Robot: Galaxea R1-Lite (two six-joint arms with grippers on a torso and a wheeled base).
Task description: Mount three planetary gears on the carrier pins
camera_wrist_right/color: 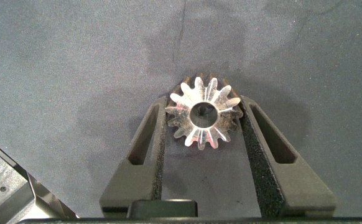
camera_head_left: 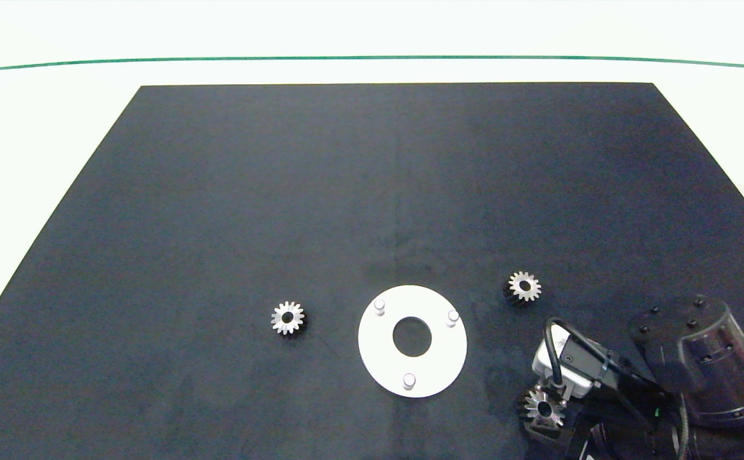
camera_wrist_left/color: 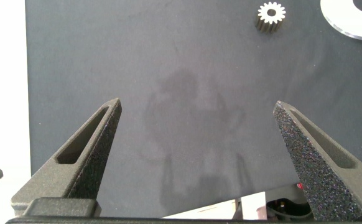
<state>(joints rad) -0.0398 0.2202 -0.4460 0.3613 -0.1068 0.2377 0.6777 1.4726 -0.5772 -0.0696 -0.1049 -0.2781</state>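
Right gripper [camera_wrist_right/color: 203, 124] clamps a small silver toothed gear [camera_wrist_right/color: 203, 118] at the near right of the dark mat; next, carry it to a peg [camera_head_left: 452, 315] on the white ring disc [camera_head_left: 433, 358]. Left gripper [camera_wrist_left/color: 196, 134] idles open

Far half of mat [camera_head_left: 372, 166] bare, free passage all across. Near side: disc [camera_head_left: 433, 367] w/ three pins [camera_head_left: 379, 306] mid-front; one gear [camera_head_left: 288, 317] apart to its left, one gear [camera_head_left: 524, 286] near its right. Right gripper [camera_head_left: 548, 399] w/ third gear [camera_head_left: 543, 409] blocks front-right corner. Gaps either side of disc passable. Front-left of mat open.
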